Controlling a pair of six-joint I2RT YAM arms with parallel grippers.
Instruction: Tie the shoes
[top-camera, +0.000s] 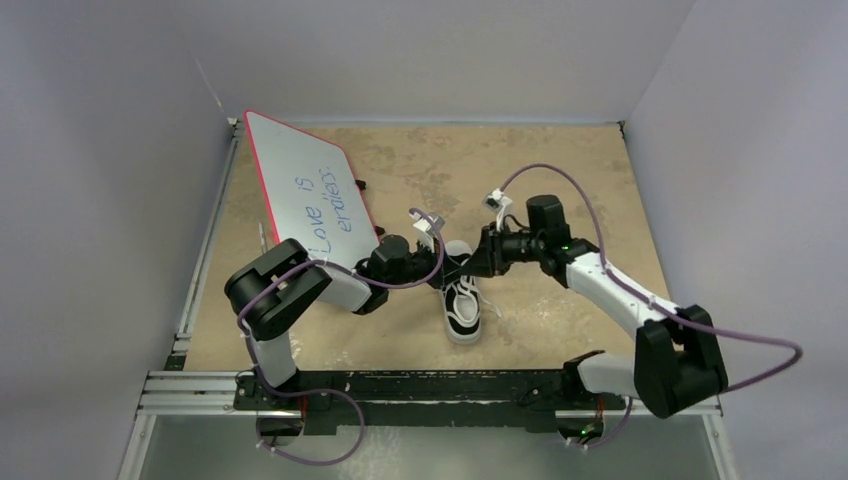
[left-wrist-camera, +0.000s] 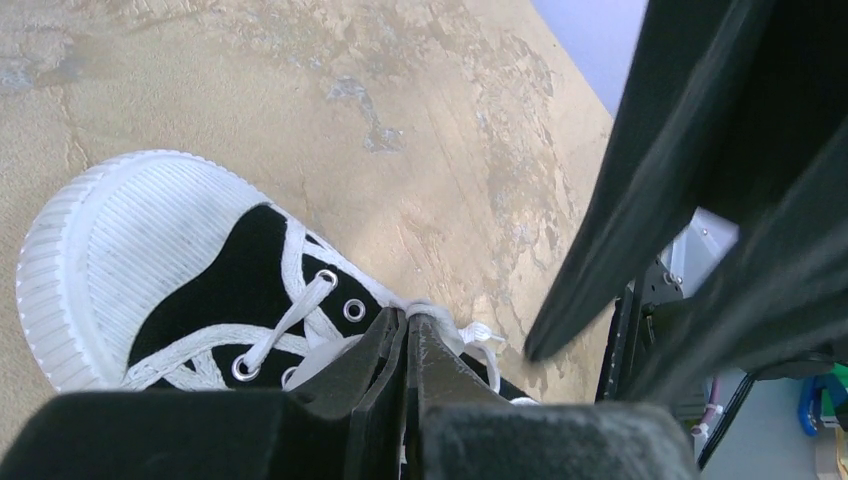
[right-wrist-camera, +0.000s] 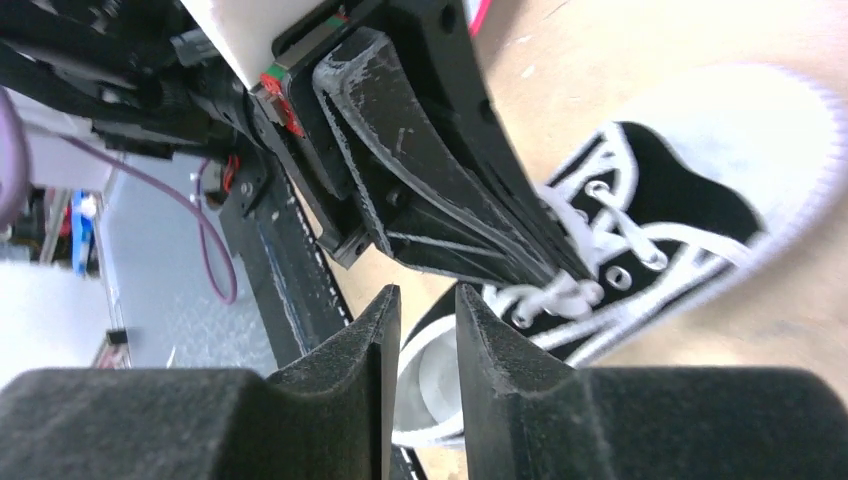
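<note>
The black sneaker (top-camera: 462, 308) with white stripes, sole and toe cap lies mid-table, toe toward the far edge. It also shows in the left wrist view (left-wrist-camera: 150, 270) and the right wrist view (right-wrist-camera: 690, 200). My left gripper (top-camera: 443, 272) is shut (left-wrist-camera: 408, 318) on a bunch of white lace (left-wrist-camera: 455, 318) over the shoe's upper eyelets. My right gripper (top-camera: 480, 262) hovers just right of it above the shoe's opening, its jaws (right-wrist-camera: 428, 298) a narrow gap apart with nothing between them. The knotted lace (right-wrist-camera: 560, 295) sits at the left gripper's tips.
A red-edged whiteboard (top-camera: 305, 195) with handwriting leans at the back left. Grey walls enclose the brown table (top-camera: 560, 180). A black rail (top-camera: 400, 385) runs along the near edge. The two grippers' fingers nearly touch over the shoe.
</note>
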